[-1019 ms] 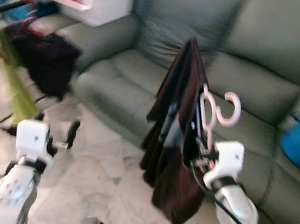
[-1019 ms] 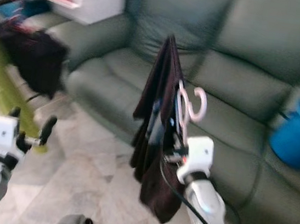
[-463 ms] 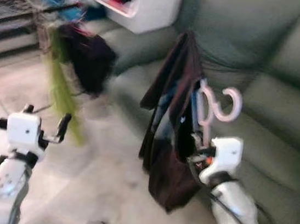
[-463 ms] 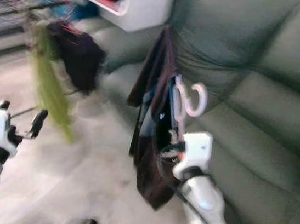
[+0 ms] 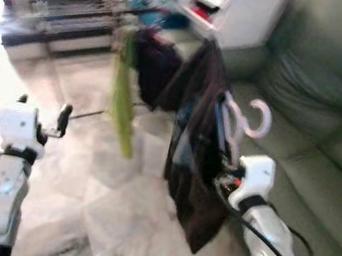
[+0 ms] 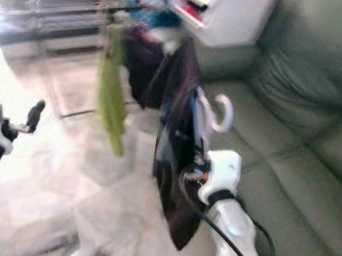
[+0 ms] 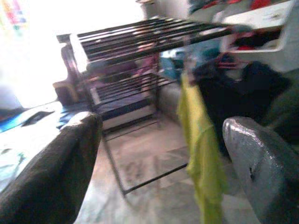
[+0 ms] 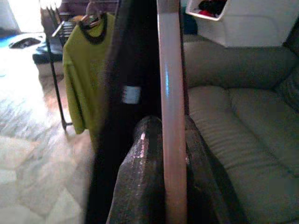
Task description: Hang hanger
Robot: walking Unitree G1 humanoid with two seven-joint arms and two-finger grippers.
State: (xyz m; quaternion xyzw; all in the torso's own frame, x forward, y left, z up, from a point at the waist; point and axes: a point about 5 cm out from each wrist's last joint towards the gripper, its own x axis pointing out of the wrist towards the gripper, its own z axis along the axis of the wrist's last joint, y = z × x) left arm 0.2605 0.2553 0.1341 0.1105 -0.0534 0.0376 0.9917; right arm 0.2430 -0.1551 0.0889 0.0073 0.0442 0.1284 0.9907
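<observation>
right gripper [image 5: 227, 167] pinching pink hanger [image 5: 242, 121] with dark garment [image 5: 195, 163], frame centre | left gripper [image 5: 43, 114] spread, empty, left edge | drying rack [image 7: 131, 51] upper left, green shirt [image 5: 122, 106] hanging | grey sofa [image 5: 319, 154] right

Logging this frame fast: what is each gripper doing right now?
Left gripper: open, holding nothing.
Right gripper: shut on the pink hanger, which carries a dark garment.
</observation>
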